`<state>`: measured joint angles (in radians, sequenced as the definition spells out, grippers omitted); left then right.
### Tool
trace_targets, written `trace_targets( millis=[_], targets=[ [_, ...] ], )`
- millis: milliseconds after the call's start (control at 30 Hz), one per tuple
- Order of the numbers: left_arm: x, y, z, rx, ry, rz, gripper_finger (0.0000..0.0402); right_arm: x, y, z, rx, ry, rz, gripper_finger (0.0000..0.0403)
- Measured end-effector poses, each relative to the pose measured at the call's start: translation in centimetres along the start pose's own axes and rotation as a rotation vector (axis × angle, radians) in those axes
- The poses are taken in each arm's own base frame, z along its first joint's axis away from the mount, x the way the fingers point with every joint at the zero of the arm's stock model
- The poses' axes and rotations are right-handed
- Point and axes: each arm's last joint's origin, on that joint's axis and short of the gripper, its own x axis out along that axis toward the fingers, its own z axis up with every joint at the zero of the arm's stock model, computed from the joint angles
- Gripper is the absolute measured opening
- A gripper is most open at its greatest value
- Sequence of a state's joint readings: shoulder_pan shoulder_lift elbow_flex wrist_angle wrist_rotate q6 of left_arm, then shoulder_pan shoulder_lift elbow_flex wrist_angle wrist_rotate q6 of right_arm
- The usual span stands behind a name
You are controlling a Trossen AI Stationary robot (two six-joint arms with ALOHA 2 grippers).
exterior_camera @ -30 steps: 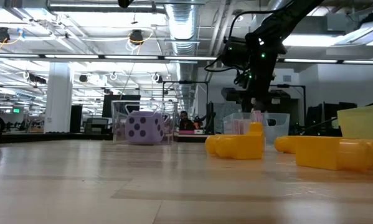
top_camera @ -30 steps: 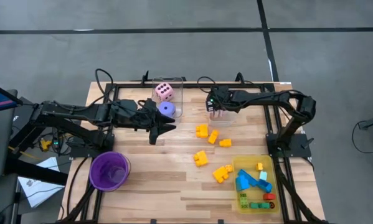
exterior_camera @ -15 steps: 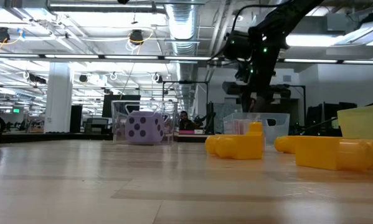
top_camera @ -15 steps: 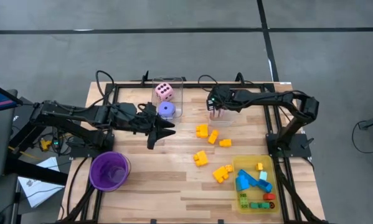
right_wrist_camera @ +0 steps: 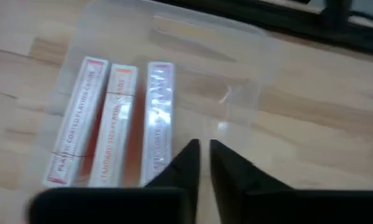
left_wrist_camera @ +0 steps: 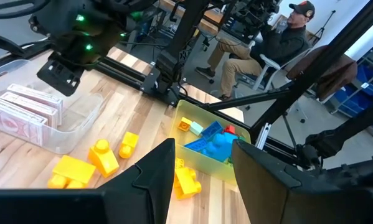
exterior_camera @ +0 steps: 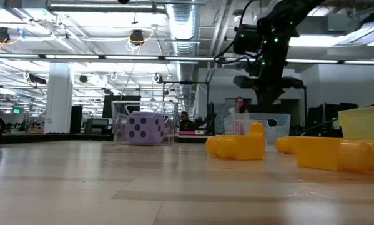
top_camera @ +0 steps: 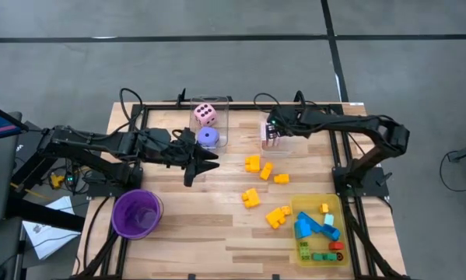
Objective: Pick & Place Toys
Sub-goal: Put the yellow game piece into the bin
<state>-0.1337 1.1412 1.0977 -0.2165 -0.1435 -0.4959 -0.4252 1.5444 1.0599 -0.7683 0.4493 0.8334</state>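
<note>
Toys lie across the bench: three flat pink-white card packs sit side by side in a clear box at the far edge, their long sides parallel and touching or nearly so, printed text running along their length. In the neighbouring clear box sit a pink die with dark dots and a purple die just beside it. Yellow blocks are scattered loose mid-bench, knobbed and lying at mixed angles; two more clusters lie nearer the yellow tray, which holds blue, green, red and small yellow pieces. The right hand hovers over the card box, its fingers nearly pressed together with only a slim gap and nothing between them, tips beside the end of the nearest pack. The left hand hangs over the bench near the dice box, fingers partly spread and holding nothing. A purple cup stands at the near left.
</note>
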Motion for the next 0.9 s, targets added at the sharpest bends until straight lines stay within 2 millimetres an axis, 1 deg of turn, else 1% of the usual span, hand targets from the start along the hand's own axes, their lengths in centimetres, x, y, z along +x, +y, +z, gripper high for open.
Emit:
trace_targets(
  millis=[33,100,200,333,500,800,900],
  targets=[
    [0.0,0.0,0.0,0.001,0.000,0.000,0.0155,0.3,0.1,0.1,0.006,0.007,0.009,0.0021],
    [0.0,0.0,0.0,0.001,0.000,0.000,0.0155,0.9,0.4,0.2,0.015,0.017,0.028,0.0007],
    [0.0,0.0,0.1,-0.003,-0.009,-0.004,0.0155,1.9,0.4,0.1,0.010,0.043,-0.004,0.0010],
    [0.0,-0.1,0.2,-0.005,-0.018,-0.007,0.0155,3.0,0.2,-0.1,-0.002,0.083,-0.049,0.0002],
    [0.0,-0.1,0.2,-0.004,-0.021,-0.009,0.0155,3.1,0.6,0.1,0.000,0.088,0.011,0.0001],
    [0.0,-0.1,0.2,-0.003,-0.021,-0.009,0.0155,3.1,1.1,0.2,-0.001,0.087,0.059,0.0001],
    [0.0,-0.1,0.2,-0.003,-0.021,-0.009,0.0155,3.0,1.4,0.2,0.002,0.092,0.104,0.0001]
  ],
)
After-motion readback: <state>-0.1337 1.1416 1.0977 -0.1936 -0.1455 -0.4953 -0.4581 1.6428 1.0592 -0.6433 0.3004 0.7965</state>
